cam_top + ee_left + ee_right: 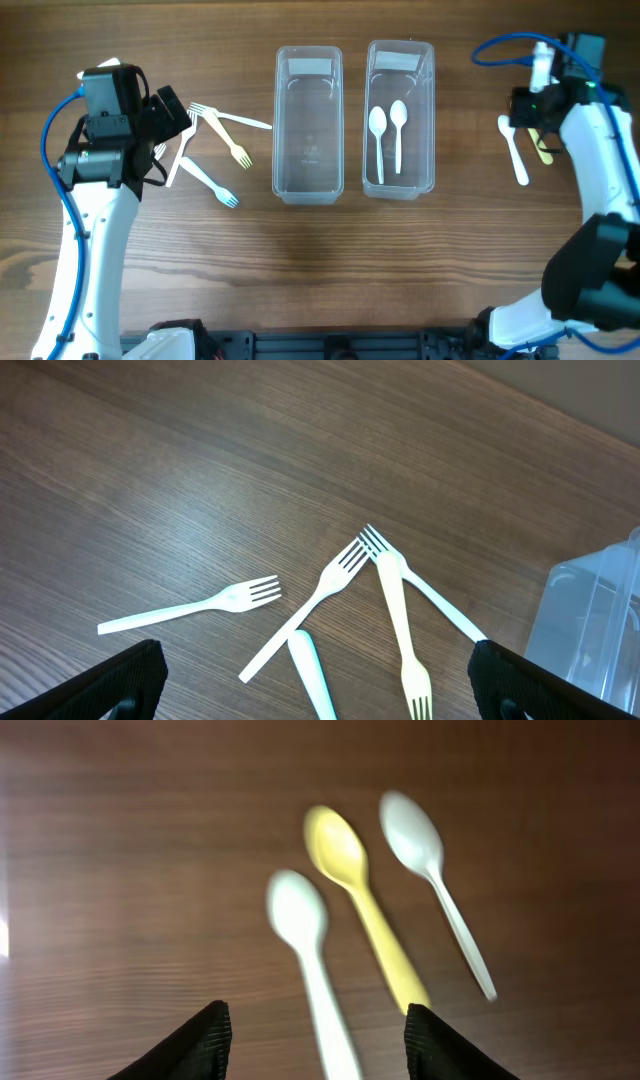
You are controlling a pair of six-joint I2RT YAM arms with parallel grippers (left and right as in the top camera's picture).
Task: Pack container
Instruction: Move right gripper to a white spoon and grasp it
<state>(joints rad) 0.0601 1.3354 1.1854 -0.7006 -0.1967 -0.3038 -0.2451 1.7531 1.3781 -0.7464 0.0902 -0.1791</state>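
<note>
Two clear plastic containers stand side by side in the overhead view. The left container (279, 120) is empty. The right container (432, 120) holds two white spoons (378, 122). Several plastic forks (222, 140) lie to the left, white ones (325, 588) and a yellow one (402, 622). My left gripper (172, 125) hovers over them, open and empty (320, 695). At the right lie a white spoon (518, 152) and a yellow spoon (541, 148). The right wrist view shows a yellow spoon (345, 855) between two white spoons (300, 920). My right gripper (320, 1050) is open above them.
A corner of the left container (590, 615) shows at the right edge of the left wrist view. A pale fork handle (312, 678) lies on the table below the left fingers. The wooden table (330, 270) extends in front of the containers.
</note>
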